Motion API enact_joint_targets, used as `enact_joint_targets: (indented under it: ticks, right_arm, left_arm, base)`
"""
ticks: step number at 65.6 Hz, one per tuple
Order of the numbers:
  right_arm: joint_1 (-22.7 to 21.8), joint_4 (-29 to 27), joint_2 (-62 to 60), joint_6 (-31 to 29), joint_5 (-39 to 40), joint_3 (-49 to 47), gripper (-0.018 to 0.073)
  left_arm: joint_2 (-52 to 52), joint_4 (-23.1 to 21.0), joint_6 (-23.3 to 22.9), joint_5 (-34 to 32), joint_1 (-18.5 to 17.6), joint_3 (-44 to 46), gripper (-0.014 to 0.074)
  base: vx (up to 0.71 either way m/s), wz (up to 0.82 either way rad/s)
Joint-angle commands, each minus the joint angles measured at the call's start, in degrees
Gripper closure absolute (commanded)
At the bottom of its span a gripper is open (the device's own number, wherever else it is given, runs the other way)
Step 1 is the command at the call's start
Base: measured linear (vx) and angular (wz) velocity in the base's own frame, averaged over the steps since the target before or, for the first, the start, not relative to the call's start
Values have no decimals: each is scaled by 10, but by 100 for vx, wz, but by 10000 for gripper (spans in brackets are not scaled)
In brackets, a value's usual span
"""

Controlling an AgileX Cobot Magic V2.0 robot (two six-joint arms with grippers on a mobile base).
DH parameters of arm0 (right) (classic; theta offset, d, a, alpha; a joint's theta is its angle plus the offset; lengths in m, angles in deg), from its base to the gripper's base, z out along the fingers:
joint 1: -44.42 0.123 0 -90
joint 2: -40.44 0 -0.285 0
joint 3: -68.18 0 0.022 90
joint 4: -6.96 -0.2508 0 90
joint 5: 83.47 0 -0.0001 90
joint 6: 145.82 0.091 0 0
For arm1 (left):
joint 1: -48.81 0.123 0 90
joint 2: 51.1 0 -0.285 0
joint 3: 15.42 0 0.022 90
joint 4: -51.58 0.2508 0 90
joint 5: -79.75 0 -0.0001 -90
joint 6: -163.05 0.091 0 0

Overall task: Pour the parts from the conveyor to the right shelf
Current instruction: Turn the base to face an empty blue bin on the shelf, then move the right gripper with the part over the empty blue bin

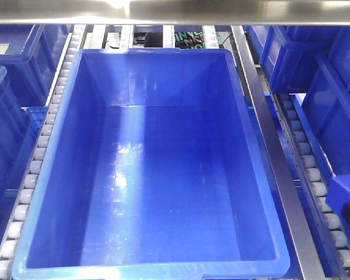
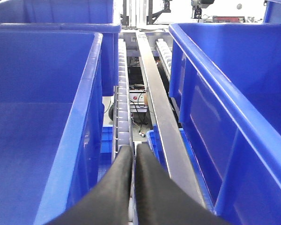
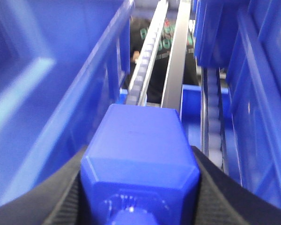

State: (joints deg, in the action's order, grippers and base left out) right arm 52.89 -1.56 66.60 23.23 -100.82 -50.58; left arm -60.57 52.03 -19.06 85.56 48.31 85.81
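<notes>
Right gripper (image 3: 140, 187) clamped on small bright-blue plastic cube (image 3: 140, 140) | cube hangs beyond right rim of large blue plastic bin (image 1: 151, 270), over steel roller shelf (image 1: 267, 128) | likely light, stiff, slick: pinch flat sides | left gripper (image 2: 133, 157) pressed together, empty

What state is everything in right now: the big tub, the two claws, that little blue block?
middle blue tub: upright on the rollers, empty.
left claw: shut, holding nothing.
right claw: shut on the blue block.
blue block: gripped in the right claw, not in any tub.
</notes>
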Motion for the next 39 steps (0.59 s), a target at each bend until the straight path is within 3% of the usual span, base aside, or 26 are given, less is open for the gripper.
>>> enact_joint_targets:
  ticks: [1,18,25,33,39]
  right_arm:
    - [-1,-4,24,-22,51,-44,561]
    - [-1,-29,157,-71,-36,-179,561]
    - [3,-87,222,-148,-71,-234,561]
    - [48,-156,283,-239,-88,-284,561]
    - [93,-165,336,-251,-91,-311,561]
  left_arm:
    - [-9,-5,-5,-45,-3,11,603]
    - [-9,-5,-5,-45,-3,11,603]
    - [-9,-5,-5,-45,-3,11,603]
    - [-9,-5,-5,-45,-3,11,603]
    - [-9,-5,-5,-45,-3,11,603]
  base:
    - [0,0]
    - [0,0]
    - [0,0]
    - [0,0]
    - [0,0]
